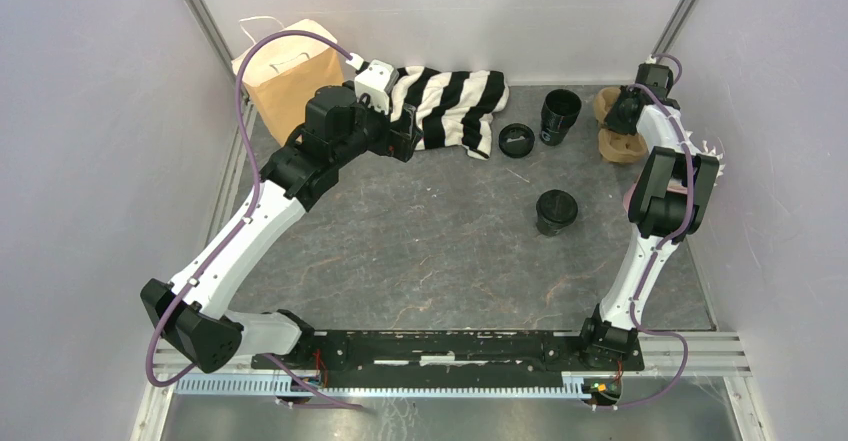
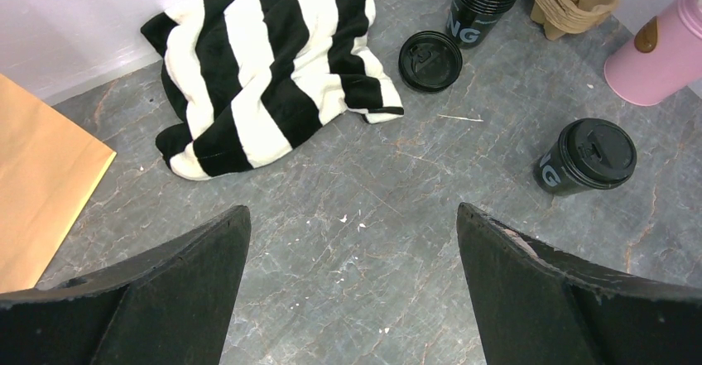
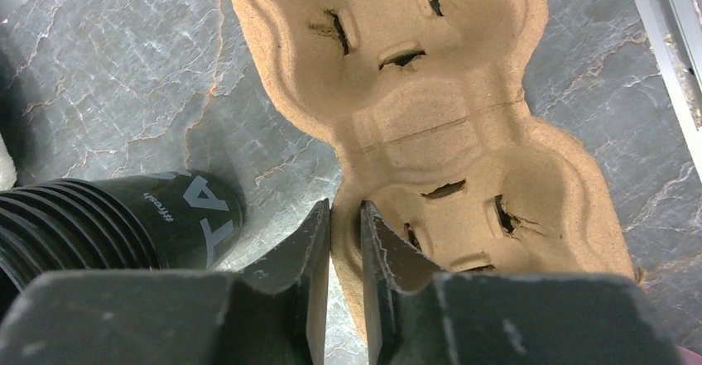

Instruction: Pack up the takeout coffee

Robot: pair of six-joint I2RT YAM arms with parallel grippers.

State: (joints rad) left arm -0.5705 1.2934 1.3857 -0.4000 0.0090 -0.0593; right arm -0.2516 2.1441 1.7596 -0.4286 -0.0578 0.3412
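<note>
The takeout coffee, a small black cup with a black lid, stands upright on the grey table right of centre; it also shows in the left wrist view. The brown paper bag lies at the back left, and its edge shows in the left wrist view. My left gripper is open and empty above the table by the striped towel, its jaws wide apart. My right gripper is at the back right, partly open around the rim of the cardboard cup carrier, far behind the coffee.
A black-and-white striped towel lies at the back. A loose flat black lid and a stack of lidless black cups sit beside the carrier. A pink container stands at the right. Walls enclose the table.
</note>
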